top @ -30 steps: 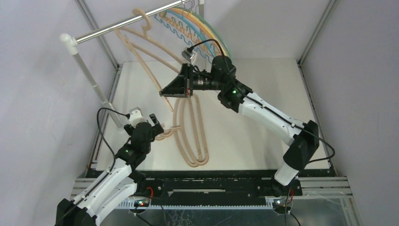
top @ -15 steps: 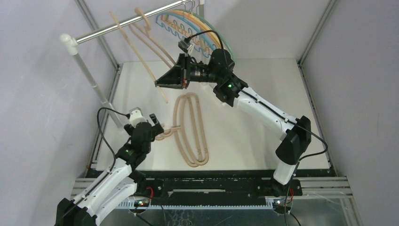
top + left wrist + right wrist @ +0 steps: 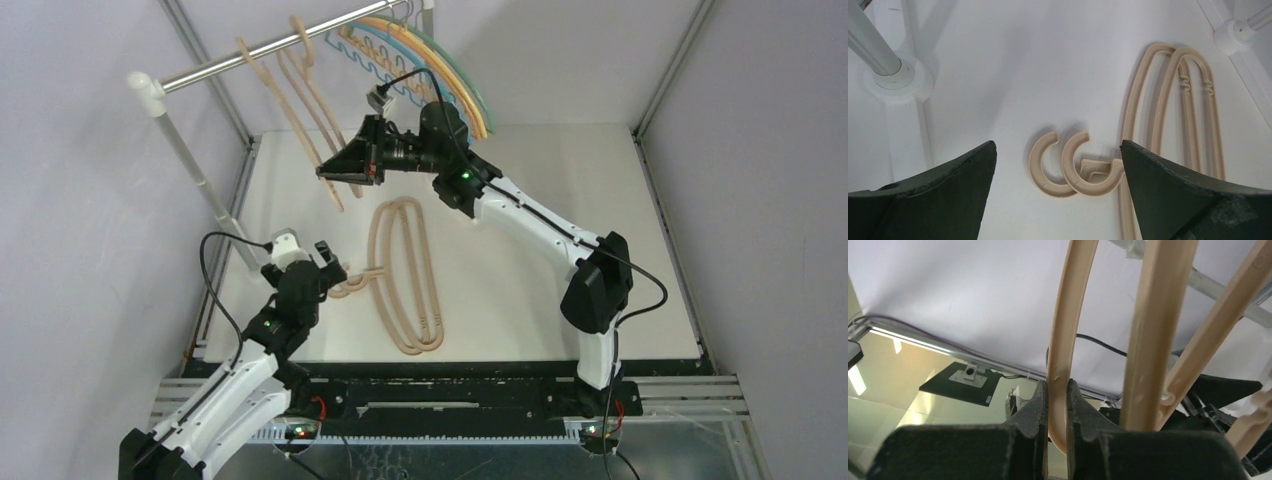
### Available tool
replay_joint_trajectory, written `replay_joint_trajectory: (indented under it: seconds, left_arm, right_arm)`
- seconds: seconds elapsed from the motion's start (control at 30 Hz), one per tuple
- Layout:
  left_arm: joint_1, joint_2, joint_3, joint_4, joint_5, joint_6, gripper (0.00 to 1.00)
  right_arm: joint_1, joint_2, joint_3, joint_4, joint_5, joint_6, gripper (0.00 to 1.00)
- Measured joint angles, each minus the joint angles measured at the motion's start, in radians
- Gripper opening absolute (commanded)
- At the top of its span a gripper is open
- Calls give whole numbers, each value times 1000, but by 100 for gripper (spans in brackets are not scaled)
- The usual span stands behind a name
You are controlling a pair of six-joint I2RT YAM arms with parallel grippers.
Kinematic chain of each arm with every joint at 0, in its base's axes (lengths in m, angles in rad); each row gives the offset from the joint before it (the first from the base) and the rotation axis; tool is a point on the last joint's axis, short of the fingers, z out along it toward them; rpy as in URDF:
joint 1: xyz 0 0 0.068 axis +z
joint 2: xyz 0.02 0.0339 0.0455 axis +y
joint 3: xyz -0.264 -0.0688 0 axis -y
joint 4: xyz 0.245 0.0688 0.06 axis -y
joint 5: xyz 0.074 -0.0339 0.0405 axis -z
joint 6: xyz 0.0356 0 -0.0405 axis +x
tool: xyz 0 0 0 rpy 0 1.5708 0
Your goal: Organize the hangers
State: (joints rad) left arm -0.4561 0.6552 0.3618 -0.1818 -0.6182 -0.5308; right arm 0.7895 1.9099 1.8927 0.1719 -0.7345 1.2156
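- Versus 0.5 s ago: right gripper, pinching held beige hanger by its bar, has swung left toward rail; left gripper unchanged, spread above hooks.
- Count: 2 table hangers lying flat; 2 beige at rail, 1 hooked, 1 held; thin coloured hangers overlap, count unclear.

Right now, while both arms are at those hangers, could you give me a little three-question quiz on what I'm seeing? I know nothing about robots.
1. True or false: the right gripper is open and holding nothing.
2. How many beige hangers lie flat on the table? A one, B two, C four.
3. Fill in: the left gripper is open above the lying hangers' ____.

Key:
1. False. It is shut on a beige hanger up at the silver rail.
2. B.
3. hooks.
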Motion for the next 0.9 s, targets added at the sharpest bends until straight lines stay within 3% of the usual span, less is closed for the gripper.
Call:
replay_joint_trajectory:
  seconds: [0.3, 0.6, 0.9]
  left_arm:
    - [0, -1, -3, 0, 0, 0, 99]
    - [0, 3, -7, -2, 0, -1, 99]
    - [0, -2, -7, -23, -8, 0, 100]
  right_arm:
    - [-2, -29, -54, -37, 54, -98, 51]
    - [12, -191, -193, -142, 113, -254, 54]
    - [133, -440, -352, -385, 316, -568, 54]
